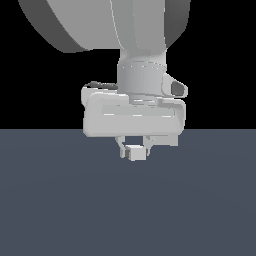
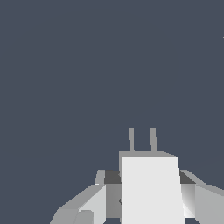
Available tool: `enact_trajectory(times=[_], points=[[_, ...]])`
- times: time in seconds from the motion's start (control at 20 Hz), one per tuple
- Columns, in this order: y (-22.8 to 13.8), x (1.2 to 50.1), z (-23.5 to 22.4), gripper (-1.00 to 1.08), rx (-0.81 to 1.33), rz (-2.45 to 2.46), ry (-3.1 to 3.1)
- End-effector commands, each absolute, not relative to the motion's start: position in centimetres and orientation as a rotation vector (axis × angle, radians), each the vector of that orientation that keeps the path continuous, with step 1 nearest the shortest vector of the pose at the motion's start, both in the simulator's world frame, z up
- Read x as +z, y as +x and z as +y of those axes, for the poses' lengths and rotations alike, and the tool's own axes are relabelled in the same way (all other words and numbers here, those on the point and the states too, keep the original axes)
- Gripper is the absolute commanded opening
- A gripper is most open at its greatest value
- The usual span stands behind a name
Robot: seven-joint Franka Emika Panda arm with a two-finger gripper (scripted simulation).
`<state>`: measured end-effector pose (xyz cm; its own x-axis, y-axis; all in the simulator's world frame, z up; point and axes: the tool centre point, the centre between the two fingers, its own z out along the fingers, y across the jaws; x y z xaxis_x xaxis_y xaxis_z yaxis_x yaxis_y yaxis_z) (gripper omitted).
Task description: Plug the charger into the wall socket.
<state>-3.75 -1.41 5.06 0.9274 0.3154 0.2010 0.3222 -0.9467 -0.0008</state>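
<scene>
Your gripper (image 1: 134,149) is clamped on the charger (image 1: 135,152), one finger on each flat side of the white block, and the block hangs just under the hand, clear above the dark floor (image 1: 125,210). In the wrist view the charger (image 2: 151,188) fills the gap between the fingers (image 2: 94,199), with its two thin prongs (image 2: 142,139) pointing away from the hand.

Judge it as a light, rigid piece: hard flat faces that will not give under the pads, though smooth enough to twist if the prongs catch on anything. Your hold on the body's opposite sides looks like the right place; stay off the prongs, which are the slender, bendable part.

The wall socket is partly in view in the exterior camera, a grey block behind the hand, just right of the fingers. No containers are in sight; only the bare floor lies beneath the hand, and the socket stands beyond it.
</scene>
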Motion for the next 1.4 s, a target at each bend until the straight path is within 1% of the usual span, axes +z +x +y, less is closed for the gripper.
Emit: enact_trajectory(times=[0.0, 0.75, 1.35], points=[[-3.0, 5.7, -1.9, -1.00, -0.313, -0.396, -3.073], [0.0, 9.0, -5.6, -1.00, -0.316, 0.209, -3.131], [0.6, 10.0, -7.3, -1.00, -0.310, 0.431, -3.124]])
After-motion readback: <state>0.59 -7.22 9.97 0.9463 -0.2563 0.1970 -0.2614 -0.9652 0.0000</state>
